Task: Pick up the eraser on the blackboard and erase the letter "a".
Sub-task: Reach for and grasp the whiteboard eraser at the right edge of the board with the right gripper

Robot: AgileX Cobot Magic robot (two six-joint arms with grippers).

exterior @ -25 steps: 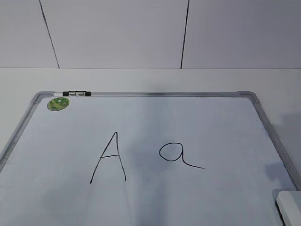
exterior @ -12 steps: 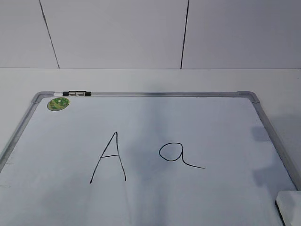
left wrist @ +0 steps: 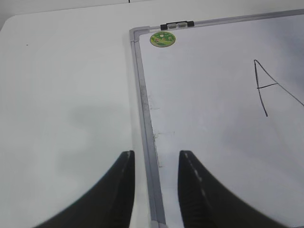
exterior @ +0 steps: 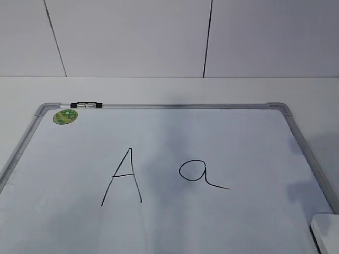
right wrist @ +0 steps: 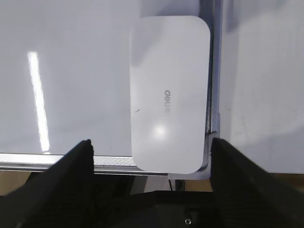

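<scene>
Lying flat on the white counter [exterior: 159, 90] in the exterior view, the blackboard [exterior: 222, 137] showing a capital "A" [exterior: 123, 177] and the letter "a" [exterior: 200, 173] in black marker, a green round sticker [exterior: 65, 116] sitting by its far left corner and the eraser [exterior: 325, 230] peeking in at the near right corner. Hovering in the left wrist view, the left gripper [left wrist: 156, 171] straddling the board's left frame rail with fingers [left wrist: 124, 180] parted and grasping nothing, the sticker's print staying too small to read. Hanging in the right wrist view, the right gripper [right wrist: 151, 152] spreading its fingers [right wrist: 78, 164] wide and empty on either side of the eraser's near end, apart from it, the eraser [right wrist: 169, 95] bearing a grey "deli" mark and lying beside the right frame rail.
</scene>
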